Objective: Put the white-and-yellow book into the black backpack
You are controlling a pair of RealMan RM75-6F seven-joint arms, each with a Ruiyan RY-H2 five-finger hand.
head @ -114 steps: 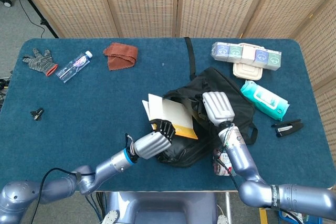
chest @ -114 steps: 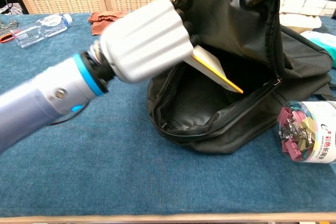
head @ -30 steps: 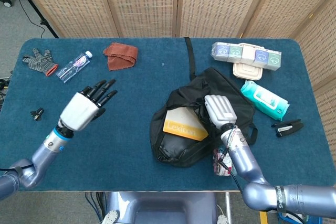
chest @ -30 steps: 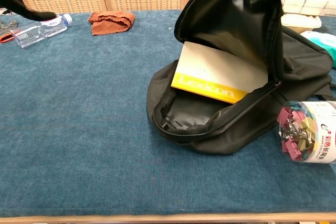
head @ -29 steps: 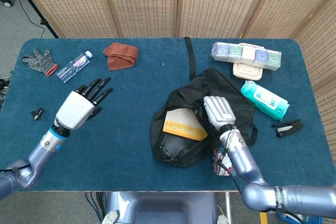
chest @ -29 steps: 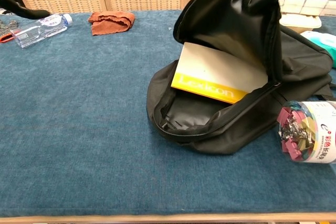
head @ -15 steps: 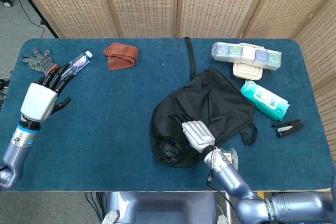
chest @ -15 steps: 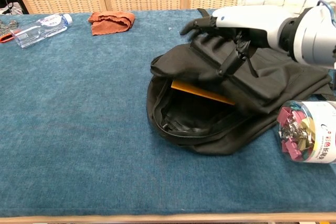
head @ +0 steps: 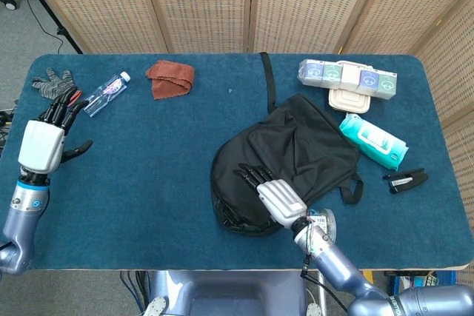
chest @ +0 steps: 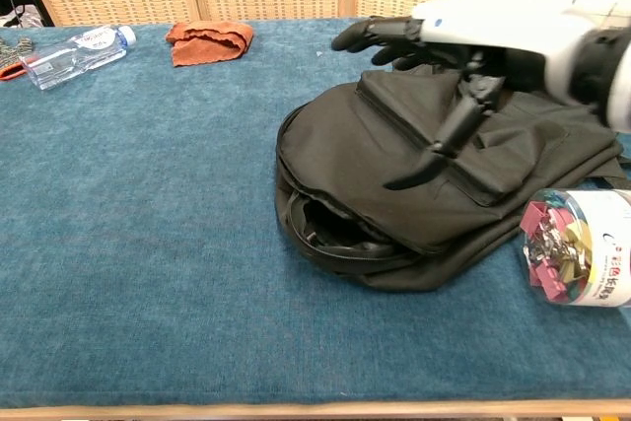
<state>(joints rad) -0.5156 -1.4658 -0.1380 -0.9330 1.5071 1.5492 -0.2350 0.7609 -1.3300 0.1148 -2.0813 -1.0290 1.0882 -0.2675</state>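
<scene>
While the right hand (chest: 473,41) hovers spread and empty over the slumped black backpack (head: 296,157) near the table's front edge, the book is hidden; the left hand (head: 41,142), fingers apart, holds nothing.

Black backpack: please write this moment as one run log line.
backpack: flap down, book unseen | right robot hand: open above it | left robot hand: open, away

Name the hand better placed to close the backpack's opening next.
Right. The right hand hovers open over the backpack beside its mostly covered opening; the left hand is at the table's far left edge.
</scene>
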